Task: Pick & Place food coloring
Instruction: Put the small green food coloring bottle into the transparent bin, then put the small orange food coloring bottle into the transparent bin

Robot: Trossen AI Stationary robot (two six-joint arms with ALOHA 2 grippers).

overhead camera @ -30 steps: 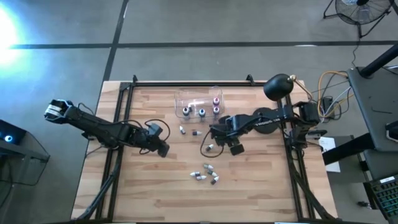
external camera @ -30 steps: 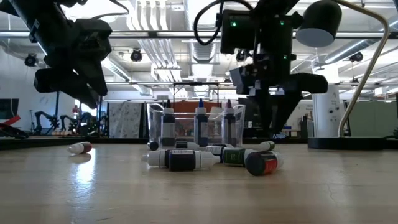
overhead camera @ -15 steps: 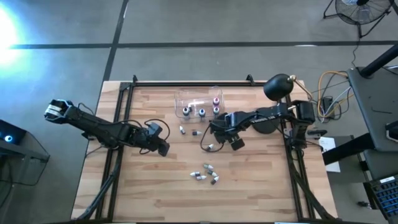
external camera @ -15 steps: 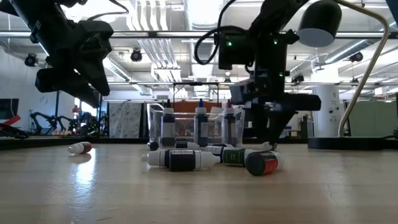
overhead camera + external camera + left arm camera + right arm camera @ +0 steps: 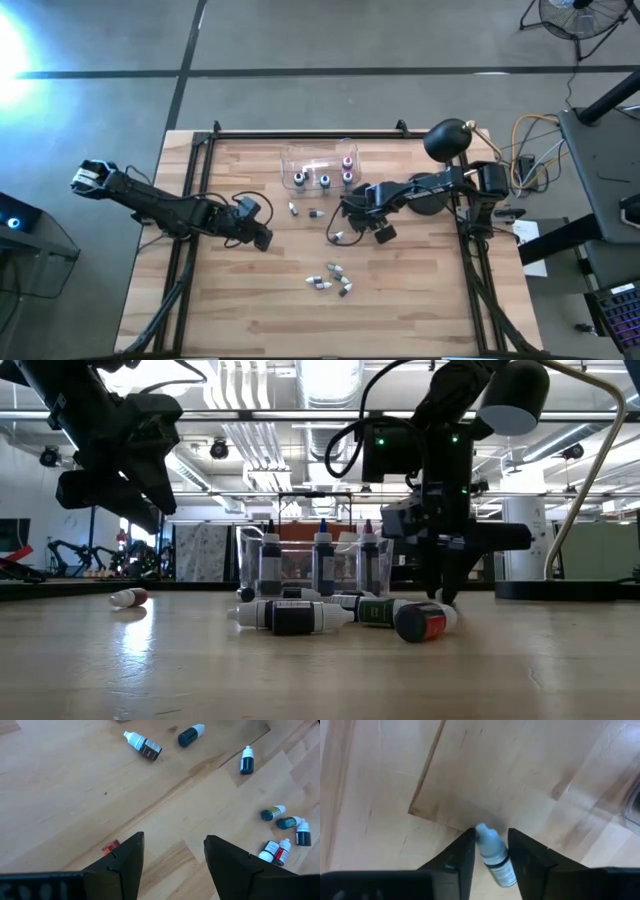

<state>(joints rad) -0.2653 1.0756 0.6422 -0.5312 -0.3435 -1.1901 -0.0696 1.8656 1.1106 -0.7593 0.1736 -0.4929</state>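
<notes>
Right gripper (image 5: 490, 851): low over the tabletop (image 5: 400, 300), at 3 o'clock of centre in the high view; fingers (image 5: 457, 857) straddle a white-capped food coloring bottle (image 5: 495, 854), nearly pinching it; firm contact not confirmed.
Bottle axis: lies flat, long axis parallel to the fingers, cap pointing away from the wrist.
Key relation: bottle sits between the fingers, so closing alone should secure it.
Clear box (image 5: 322, 168): 11 o'clock of the right gripper, near; several bottles stand inside.
Left gripper (image 5: 172, 857): idle at 9 o'clock, fingers spread, holding nothing.
Loose bottles (image 5: 330, 280): cluster at 6 o'clock.
</notes>
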